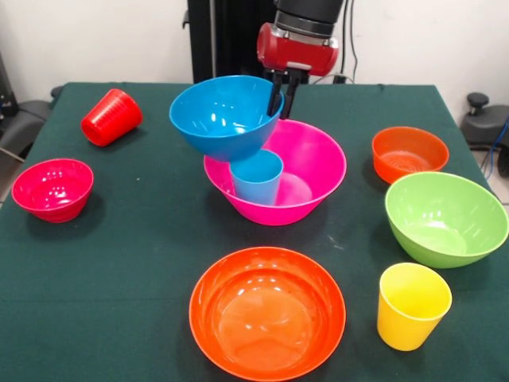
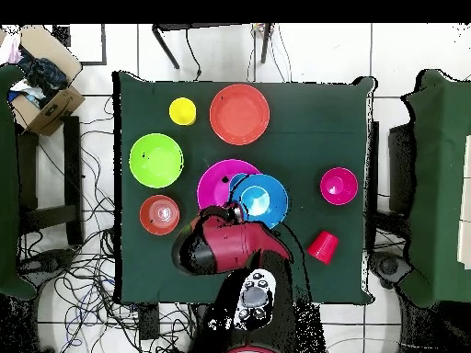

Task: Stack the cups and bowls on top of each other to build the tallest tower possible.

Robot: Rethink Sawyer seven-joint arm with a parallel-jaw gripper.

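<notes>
My gripper is shut on the right rim of the large blue bowl and holds it tilted above the left side of the large pink bowl. A light blue cup stands upright inside the pink bowl, just under the blue bowl. In the overhead view the blue bowl overlaps the pink bowl, and the gripper sits at their lower edge. The small blue bowl is out of view.
On the green table are a red cup on its side, a small red bowl, a small orange bowl, a green bowl, a yellow cup and a large orange bowl.
</notes>
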